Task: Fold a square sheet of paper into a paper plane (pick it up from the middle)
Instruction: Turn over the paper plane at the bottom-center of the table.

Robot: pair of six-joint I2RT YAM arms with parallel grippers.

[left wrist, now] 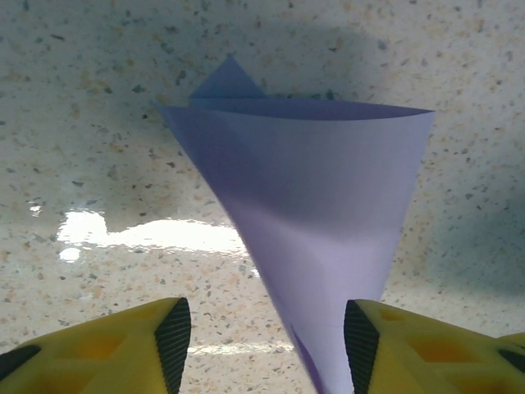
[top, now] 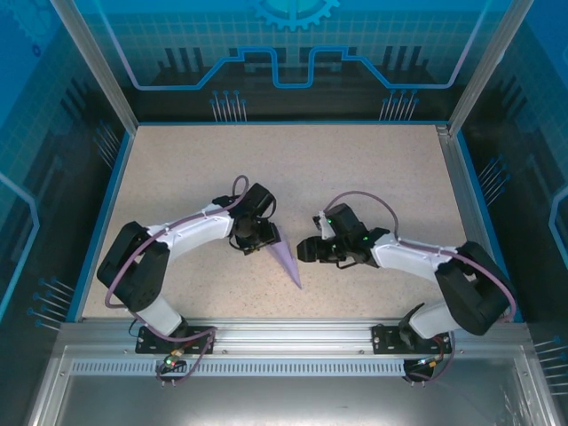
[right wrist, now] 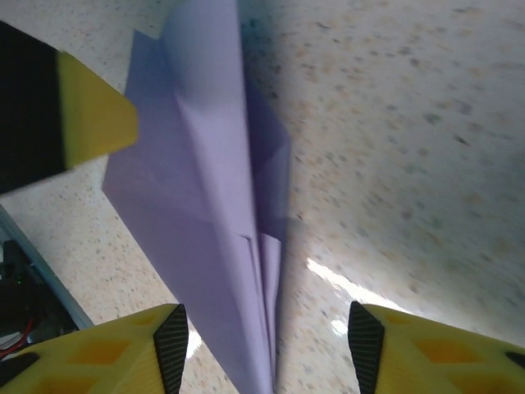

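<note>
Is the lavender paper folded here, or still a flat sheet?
Folded. The paper plane is a slim dart tapering to a point; the right wrist view shows a long crease and layered flaps.

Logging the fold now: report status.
Left gripper open at wide end of paper plane. Right gripper open near its nose. Plane folded, on table. Nothing in the way.

We bend our left arm (top: 182,235) and right arm (top: 413,256) inward, wrists low and nearly facing. Our left end effector (left wrist: 267,332) and right end effector (right wrist: 267,341) both stand with jaws parted.
</note>
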